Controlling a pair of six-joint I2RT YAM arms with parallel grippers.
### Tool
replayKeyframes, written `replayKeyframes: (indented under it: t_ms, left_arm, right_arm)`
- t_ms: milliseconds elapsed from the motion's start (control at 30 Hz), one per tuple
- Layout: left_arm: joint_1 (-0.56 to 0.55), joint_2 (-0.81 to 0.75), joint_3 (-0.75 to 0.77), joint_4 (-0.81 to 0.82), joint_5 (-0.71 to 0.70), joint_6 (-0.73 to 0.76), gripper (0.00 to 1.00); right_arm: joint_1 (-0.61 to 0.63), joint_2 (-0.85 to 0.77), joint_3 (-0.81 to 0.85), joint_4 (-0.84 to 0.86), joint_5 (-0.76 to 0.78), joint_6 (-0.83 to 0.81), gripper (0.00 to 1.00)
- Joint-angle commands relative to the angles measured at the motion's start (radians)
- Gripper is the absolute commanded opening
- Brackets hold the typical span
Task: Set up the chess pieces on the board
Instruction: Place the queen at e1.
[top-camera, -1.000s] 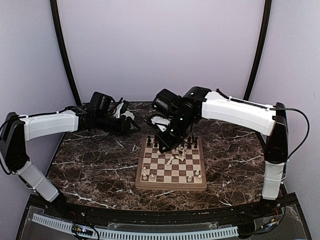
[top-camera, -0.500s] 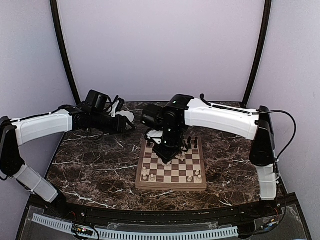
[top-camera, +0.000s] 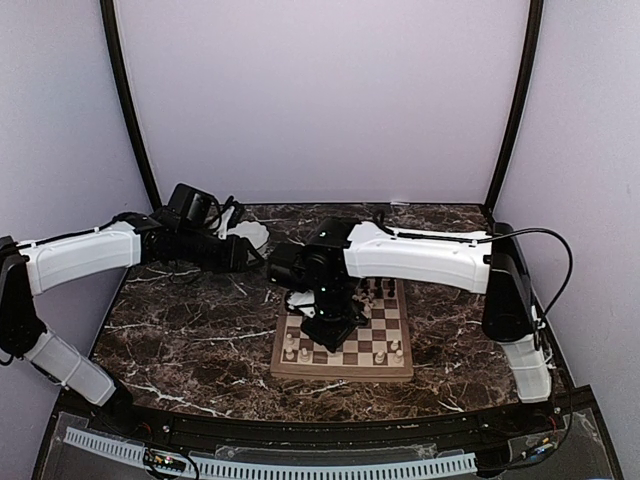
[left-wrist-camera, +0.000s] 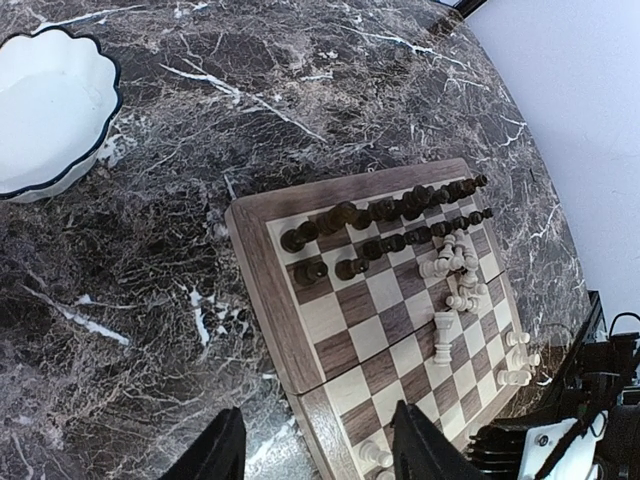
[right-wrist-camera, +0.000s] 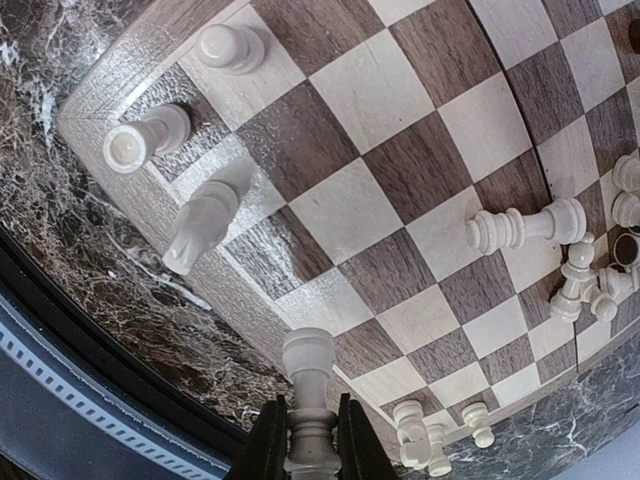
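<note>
My right claw (right-wrist-camera: 308, 450) grasps one white piece (right-wrist-camera: 308, 375) over the board's (right-wrist-camera: 400, 170) near edge. Dark pieces (left-wrist-camera: 390, 215) stand at its far edge. Most white pieces (left-wrist-camera: 455, 275) lie toppled mid-board, unplaced. My left claw (left-wrist-camera: 320, 450) is released, off the board.

Top view looks down from behind the arms – both wrist views face the board (top-camera: 340, 371), right closest.

Scalloped dish (left-wrist-camera: 48, 105) (white) on marble table (left-wrist-camera: 150, 250)
</note>
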Motion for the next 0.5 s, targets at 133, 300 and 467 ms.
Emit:
replayKeyframes:
  t_ms: [133, 300, 467]
  left_arm:
    - [0.005, -0.052, -0.027, -0.03, -0.01, 0.002, 0.52]
    - [0.005, -0.057, -0.037, -0.032, -0.01, 0.0, 0.53]
    - [0.005, -0.06, -0.045, -0.035, -0.01, 0.004, 0.53]
  right_arm:
    - [0.002, 0.037, -0.006, -0.024, 0.013, 0.004, 0.05]
    - [0.003, 0.05, -0.009, -0.018, 0.005, -0.004, 0.06]
    - [0.002, 0.06, -0.012, -0.014, 0.003, -0.005, 0.1]
